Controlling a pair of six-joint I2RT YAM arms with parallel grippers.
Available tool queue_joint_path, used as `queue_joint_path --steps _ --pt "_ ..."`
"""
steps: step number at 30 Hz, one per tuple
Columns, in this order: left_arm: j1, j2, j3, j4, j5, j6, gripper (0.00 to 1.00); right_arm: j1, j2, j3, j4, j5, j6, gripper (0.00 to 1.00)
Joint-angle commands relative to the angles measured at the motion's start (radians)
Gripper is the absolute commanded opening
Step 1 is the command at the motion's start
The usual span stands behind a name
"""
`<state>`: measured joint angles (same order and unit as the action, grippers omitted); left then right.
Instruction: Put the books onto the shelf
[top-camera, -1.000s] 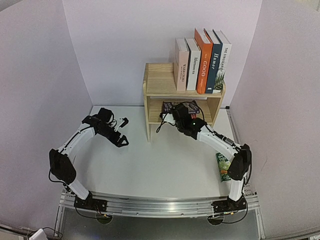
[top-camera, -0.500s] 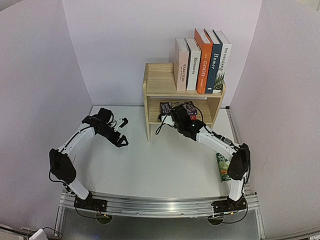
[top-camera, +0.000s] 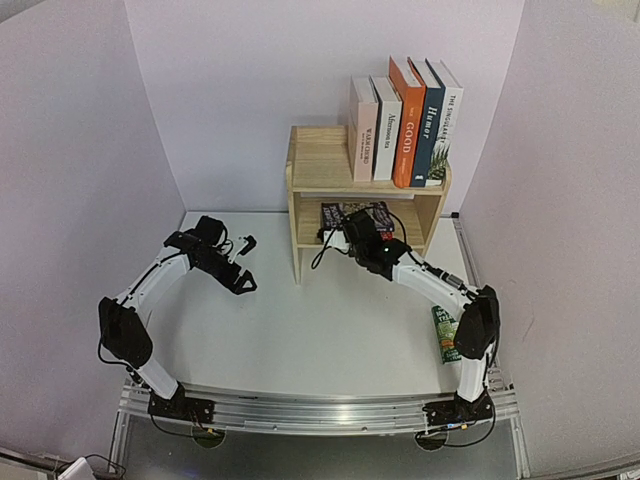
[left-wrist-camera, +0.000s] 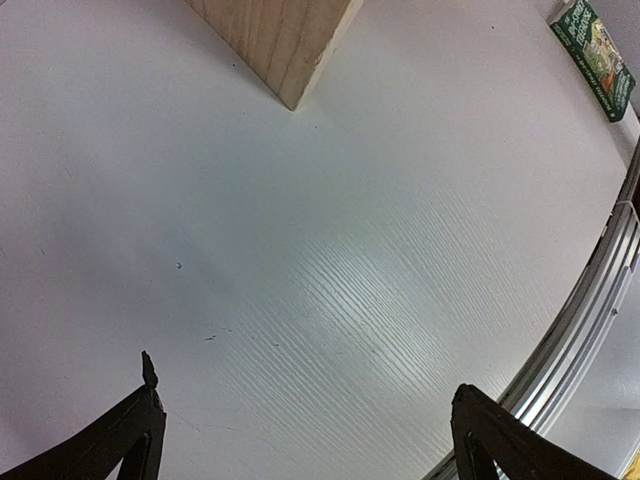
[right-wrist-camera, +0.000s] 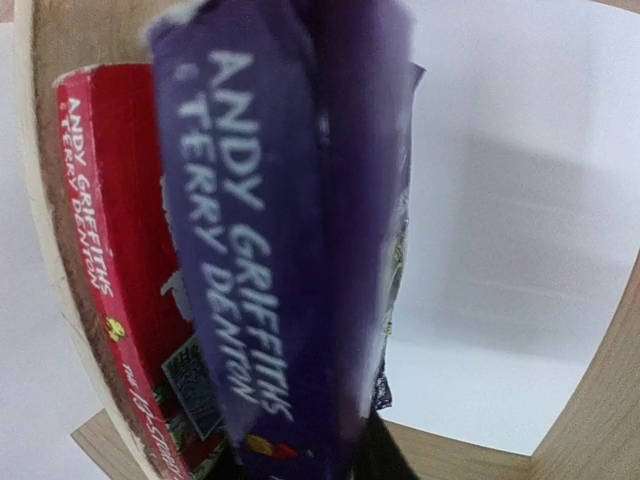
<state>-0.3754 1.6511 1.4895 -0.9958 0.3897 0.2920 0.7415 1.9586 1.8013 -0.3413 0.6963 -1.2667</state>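
Though overhead blurs it, wrist shows purple book (right-wrist-camera: 270, 230), perhaps gripped.

Bright even light; glare on table (left-wrist-camera: 360, 300), near purple book (right-wrist-camera: 270, 250) blurred.

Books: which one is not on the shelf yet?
The green book, lying flat on the table; the other visible ones are on the shelf.

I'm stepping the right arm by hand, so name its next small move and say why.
Probably open the right gripper fully and draw it straight back out of the shelf. The purple book is inside the lower tier beside the red book, so it looks placed; a green book lies on the table.
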Motion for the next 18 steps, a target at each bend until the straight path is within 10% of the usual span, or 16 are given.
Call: queue_joint_path --steps 1,7,18 --pt "0.007 0.01 -0.007 0.013 0.008 0.013 1.0 -0.011 0.009 0.044 -0.044 -0.036 0.03 0.37" --pt "0.007 0.015 -0.008 0.015 0.006 0.013 0.99 -0.01 0.002 0.098 -0.14 -0.081 0.066 0.67" --pt "0.007 0.023 -0.011 0.013 0.012 0.013 1.0 -0.01 0.01 0.251 -0.468 -0.221 0.206 0.76"
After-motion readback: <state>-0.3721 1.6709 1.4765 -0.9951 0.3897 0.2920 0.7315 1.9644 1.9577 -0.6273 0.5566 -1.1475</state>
